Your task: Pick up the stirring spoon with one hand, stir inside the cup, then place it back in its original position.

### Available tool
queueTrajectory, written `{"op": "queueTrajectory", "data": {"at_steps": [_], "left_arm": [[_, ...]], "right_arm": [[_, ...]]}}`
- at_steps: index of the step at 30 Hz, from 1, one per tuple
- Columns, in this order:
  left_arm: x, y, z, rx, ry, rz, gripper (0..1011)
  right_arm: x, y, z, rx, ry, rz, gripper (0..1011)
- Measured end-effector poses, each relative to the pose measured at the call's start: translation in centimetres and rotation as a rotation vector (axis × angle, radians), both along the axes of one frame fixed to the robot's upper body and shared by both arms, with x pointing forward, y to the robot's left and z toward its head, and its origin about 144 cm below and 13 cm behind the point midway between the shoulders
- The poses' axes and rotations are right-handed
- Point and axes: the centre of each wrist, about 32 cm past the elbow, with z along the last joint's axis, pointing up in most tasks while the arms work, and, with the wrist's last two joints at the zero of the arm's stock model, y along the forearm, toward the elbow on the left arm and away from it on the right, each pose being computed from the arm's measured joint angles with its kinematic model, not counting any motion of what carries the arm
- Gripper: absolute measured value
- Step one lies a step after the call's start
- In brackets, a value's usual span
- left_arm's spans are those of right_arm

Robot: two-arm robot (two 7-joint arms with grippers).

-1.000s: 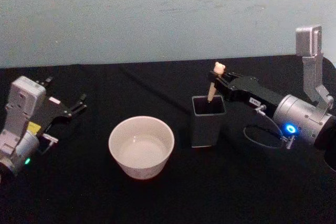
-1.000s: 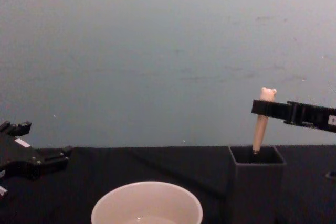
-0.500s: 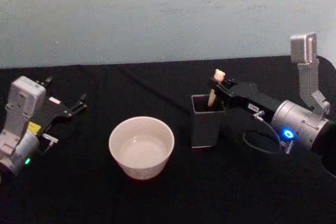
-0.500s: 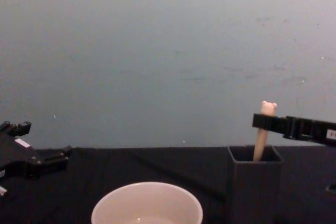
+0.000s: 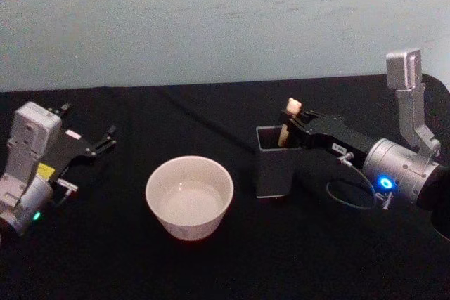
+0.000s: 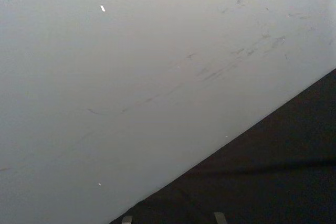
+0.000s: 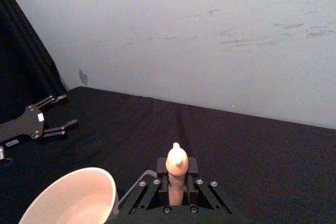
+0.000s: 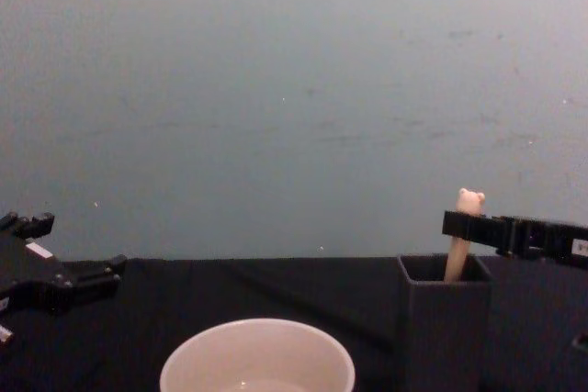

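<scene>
From my feed this looks like a lab test bench: a worktop (image 5: 211,265) draped in black cloth, a bare, scuffed pale wall (image 5: 211,19) behind it, and a dark curtain (image 7: 26,61) at one side.

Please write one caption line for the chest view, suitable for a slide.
Right hand grips the bear-topped stirring spoon standing in the dark square holder; cream cup in front, left hand open at the side.

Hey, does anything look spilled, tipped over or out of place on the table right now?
Nothing stands out. The cup and dark holder stand upright with no spill around them. The right claw grips the stirring spoon in the holder; the left claw rests open, off to the left.
</scene>
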Motion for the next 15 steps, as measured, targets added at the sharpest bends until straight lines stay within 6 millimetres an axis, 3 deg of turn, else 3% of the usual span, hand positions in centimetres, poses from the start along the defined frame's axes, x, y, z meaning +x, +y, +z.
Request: {"op": "queueTrajectory", "data": {"at_steps": [15], "left_arm": [[0.00, 0.00, 0.00, 0.000, 0.000, 0.000, 1001]], "right_arm": [[0.01, -0.03, 0.02, 0.000, 0.000, 0.001, 204]]}}
